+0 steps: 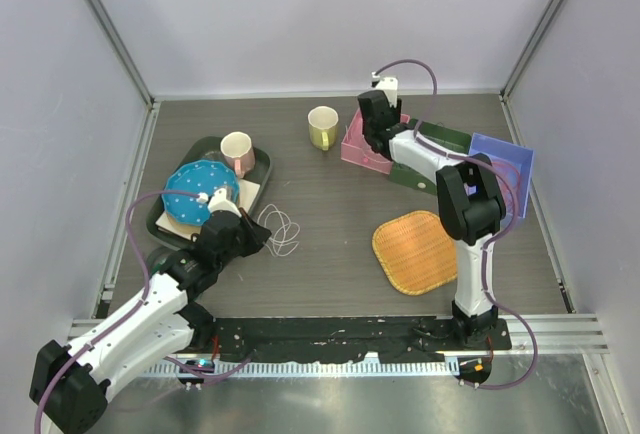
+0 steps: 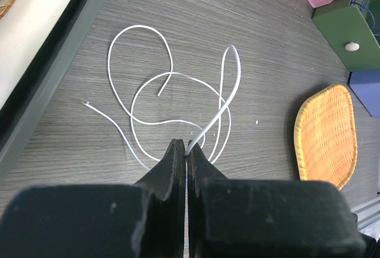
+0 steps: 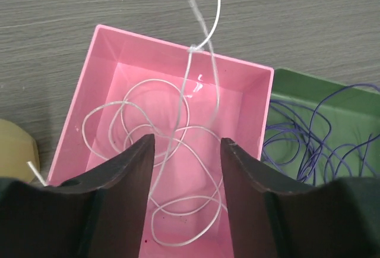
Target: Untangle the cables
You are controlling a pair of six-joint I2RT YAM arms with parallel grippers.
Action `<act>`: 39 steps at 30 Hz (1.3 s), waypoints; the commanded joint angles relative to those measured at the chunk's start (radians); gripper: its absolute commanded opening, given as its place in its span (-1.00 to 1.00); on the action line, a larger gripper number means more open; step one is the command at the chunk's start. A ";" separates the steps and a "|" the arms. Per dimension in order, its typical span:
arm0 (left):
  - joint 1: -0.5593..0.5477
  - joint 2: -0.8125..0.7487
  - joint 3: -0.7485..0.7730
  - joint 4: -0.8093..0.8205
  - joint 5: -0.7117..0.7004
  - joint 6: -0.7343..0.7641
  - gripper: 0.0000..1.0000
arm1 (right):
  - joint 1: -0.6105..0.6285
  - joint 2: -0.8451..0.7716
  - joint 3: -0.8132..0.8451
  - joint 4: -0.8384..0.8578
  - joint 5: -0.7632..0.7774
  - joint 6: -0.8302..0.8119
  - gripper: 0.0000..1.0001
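Pinched shut with the left tool (image 2: pixel 187 148) on one strand of the white cable (image 2: pixel 140 26), right at the tips, with no gap between the jaws. From the pinch, up and to the right to a hairpin bend in the upper middle of the left wrist frame. Beyond that, overlapping loops flat on the desk (image 2: pixel 267 26), spread wider left to right than up and down, with one free end out at the middle left. All of the slack ahead of the tool, then, and none behind it. Probably calls for a draw back toward the bottom of the frame, or a lift, along the line of the held strand, to pull the crossings open without dragging the whole bundle.

Held apart at the right tool (image 3: pixel 187 145), gripping nothing, over the pink box (image 3: pixel 104 62) in the upper right of the top view. Inside the box, a second white cable (image 3: pixel 154 81) in loose coils. Between the jaws, a blurred strand up to the top edge, touching neither as far as can be told. To the right, purple cables (image 3: pixel 309 145) heaped in the green box (image 3: pixel 291 78). Well apart from the desk cable, so work for the nearer left arm.
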 commanded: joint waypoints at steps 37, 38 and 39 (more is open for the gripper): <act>0.000 0.108 0.019 0.010 0.138 -0.101 -0.25 | 0.502 -0.628 -0.823 0.444 -0.546 0.102 0.64; 0.000 0.113 0.019 0.004 0.138 -0.101 -0.10 | 0.502 -0.638 -0.825 0.414 -0.521 0.125 0.65; 0.000 0.116 0.022 -0.002 0.138 -0.100 -0.03 | 0.502 -0.650 -0.823 0.394 -0.472 0.150 0.65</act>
